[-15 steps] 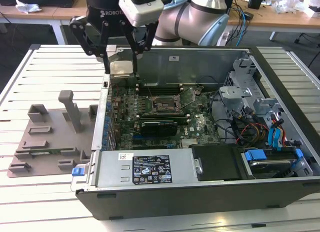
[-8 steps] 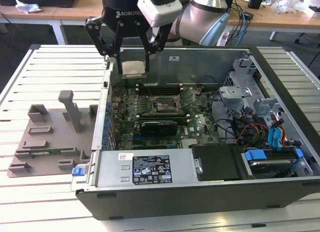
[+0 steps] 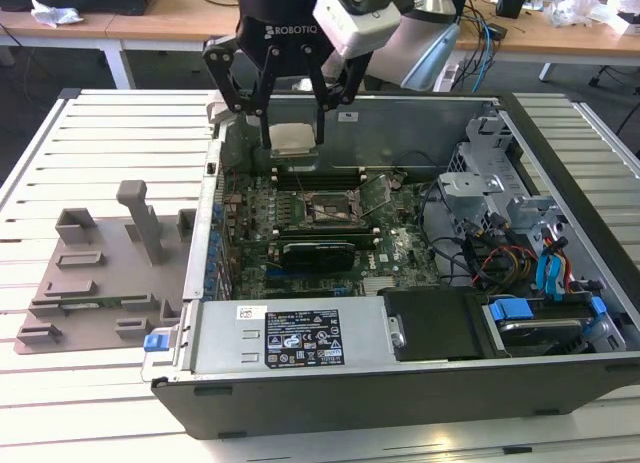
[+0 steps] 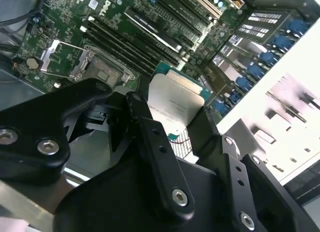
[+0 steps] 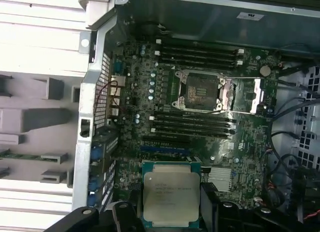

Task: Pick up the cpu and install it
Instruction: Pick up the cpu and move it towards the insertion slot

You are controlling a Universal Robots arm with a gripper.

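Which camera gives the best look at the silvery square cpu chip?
The first wrist view: the silvery square cpu chip faces the camera squarely, top plate plain to see. The second wrist view shows it tilted, partly behind the black gripper. The exterior view shows it small, clamped in that gripper.

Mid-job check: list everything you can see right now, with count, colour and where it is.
table: one, white slatted, under everything
computer case: one, dark grey, open, on the table
motherboard: one, green, inside the case
socket: one, silver-framed, lid open, mid-motherboard
expansion card: one, black, on the motherboard near the socket
power supply: one, grey, labelled, inside the case
fixture tray: one, grey, exterior view's left of the case
cpu: one, silvery-grey, held above the motherboard
gripper: one, black, shut on the cpu
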